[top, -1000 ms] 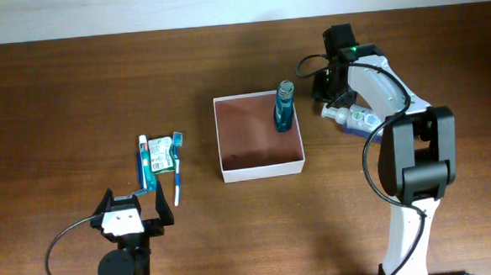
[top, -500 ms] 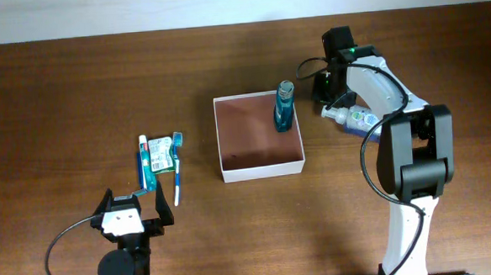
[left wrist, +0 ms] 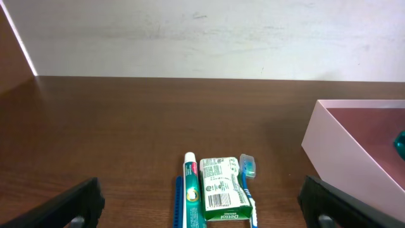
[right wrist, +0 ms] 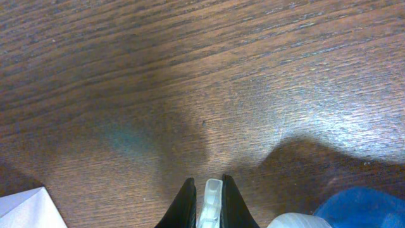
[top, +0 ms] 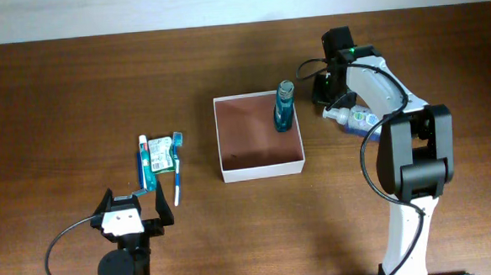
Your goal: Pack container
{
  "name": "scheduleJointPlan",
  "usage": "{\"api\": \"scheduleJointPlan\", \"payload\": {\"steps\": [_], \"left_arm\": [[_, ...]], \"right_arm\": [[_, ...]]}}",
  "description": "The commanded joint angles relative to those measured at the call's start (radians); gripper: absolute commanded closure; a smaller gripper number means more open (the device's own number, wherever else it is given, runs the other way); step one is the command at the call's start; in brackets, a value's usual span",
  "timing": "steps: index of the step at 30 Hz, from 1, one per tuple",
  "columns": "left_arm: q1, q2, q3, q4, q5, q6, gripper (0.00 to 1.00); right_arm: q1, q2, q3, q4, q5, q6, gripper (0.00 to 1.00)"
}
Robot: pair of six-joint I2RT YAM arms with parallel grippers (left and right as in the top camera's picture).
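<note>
R claw (right wrist: 207, 182) is pinching what's prob. the spout (right wrist: 211, 204) of the pump bottle (top: 361, 121), so you can lift it into the container (top: 261, 168) beside the claw; L claw (top: 132, 202) spread.

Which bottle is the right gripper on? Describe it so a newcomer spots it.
Start at the white-walled container in the middle of the table. Just outside its right wall a pump bottle lies on its side, the right gripper shut on its white pump head. Unlike the slim teal bottle standing inside the container, it is blue-bodied.
</note>
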Motion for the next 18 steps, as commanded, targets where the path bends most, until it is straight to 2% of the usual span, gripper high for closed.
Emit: {"api": "scheduleJointPlan", "payload": {"steps": [1,12,18], "left_arm": [[0.006,0.0,-0.008,0.003,-0.004,-0.002,0.0],[0.006,0.0,-0.008,0.003,-0.004,-0.002,0.0],[0.006,0.0,-0.008,0.003,-0.004,-0.002,0.0]], "right_arm": [[0.005,0.009,-0.011,-0.004,0.016,0.005,0.94],[0.005,-0.031,0.085,-0.032,0.016,0.005,0.96],[0.005,-0.039,0.197,-0.134,0.016,0.005,0.96]]}}
